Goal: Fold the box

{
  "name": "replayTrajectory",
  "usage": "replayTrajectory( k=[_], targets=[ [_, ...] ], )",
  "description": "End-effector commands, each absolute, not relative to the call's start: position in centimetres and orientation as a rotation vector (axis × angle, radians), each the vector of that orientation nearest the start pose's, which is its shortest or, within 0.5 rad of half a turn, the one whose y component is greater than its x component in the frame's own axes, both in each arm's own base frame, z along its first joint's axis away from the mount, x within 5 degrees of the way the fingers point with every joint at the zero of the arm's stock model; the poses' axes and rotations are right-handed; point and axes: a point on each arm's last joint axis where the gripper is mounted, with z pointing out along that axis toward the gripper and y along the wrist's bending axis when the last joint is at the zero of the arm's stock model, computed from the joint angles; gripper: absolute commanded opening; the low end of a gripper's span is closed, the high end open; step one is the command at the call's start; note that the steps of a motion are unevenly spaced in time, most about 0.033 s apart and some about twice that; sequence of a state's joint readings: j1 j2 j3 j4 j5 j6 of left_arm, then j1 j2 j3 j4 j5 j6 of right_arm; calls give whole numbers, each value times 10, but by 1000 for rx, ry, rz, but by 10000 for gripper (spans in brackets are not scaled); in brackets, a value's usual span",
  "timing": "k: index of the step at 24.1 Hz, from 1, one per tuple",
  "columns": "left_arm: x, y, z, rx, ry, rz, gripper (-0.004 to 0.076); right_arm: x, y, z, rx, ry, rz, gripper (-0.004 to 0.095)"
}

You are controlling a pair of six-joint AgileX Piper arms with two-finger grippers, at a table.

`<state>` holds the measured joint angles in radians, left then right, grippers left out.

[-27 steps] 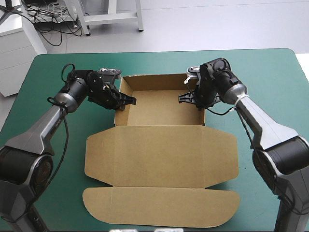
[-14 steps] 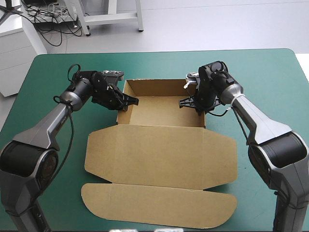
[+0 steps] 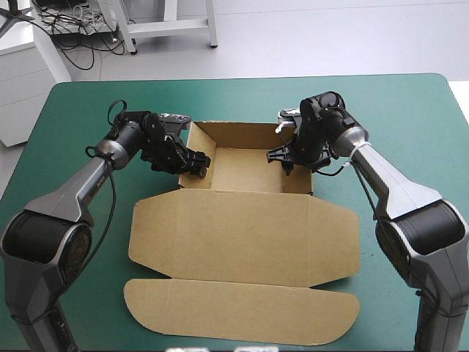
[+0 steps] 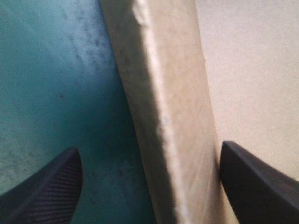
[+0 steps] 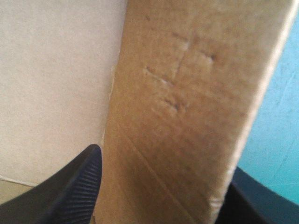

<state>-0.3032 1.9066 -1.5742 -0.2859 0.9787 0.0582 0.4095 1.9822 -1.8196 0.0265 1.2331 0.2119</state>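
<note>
Box point(image 3: 242, 227), brown, fills the frame's centre on the teal-green cover point(image 3: 410, 110): an open tray above, lid flat below. At the tray's left wall the left gripper point(image 3: 195, 163) straddles the board with fingers parted, clamping nothing; the right gripper point(image 3: 283, 157) does likewise at the right wall.

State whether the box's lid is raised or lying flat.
Lying flat. The lid lies spread on the table, while only the tray's walls stand up.
</note>
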Motion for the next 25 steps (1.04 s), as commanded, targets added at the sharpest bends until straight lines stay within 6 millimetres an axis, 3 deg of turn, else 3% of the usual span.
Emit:
replayTrajectory(
  k=[1, 9, 13, 14, 15, 16, 17, 19, 22, 25],
  targets=[
    [374, -141, 310, 342, 2622, -470, 580, 383, 166, 329, -284, 2754, 163, 581],
    [360, -132, 399, 407, 2427, -401, 580, 375, 155, 410, -338, 2476, 127, 580],
    [344, -121, 439, 445, 2394, -299, 554, 362, 144, 436, -321, 2397, 72, 580],
    [339, -117, 448, 450, 2388, -267, 529, 359, 141, 441, -298, 2383, 62, 580],
    [330, -109, 465, 444, 2356, -190, 422, 354, 136, 448, -249, 2370, 70, 580],
    [324, -105, 472, 435, 2334, -166, 364, 351, 133, 452, -230, 2362, 83, 580],
    [308, -96, 488, 420, 2286, -112, 188, 347, 131, 457, -225, 2351, 95, 580],
    [279, -80, 510, 396, 2216, -34, -4, 344, 128, 460, -214, 2348, 117, 580],
    [240, -64, 522, 375, 2172, 18, -10, 344, 131, 456, -221, 2369, 158, 580],
    [192, -49, 512, 377, 2163, 18, -10, 350, 129, 425, -211, 2480, 124, 580]
  ],
)
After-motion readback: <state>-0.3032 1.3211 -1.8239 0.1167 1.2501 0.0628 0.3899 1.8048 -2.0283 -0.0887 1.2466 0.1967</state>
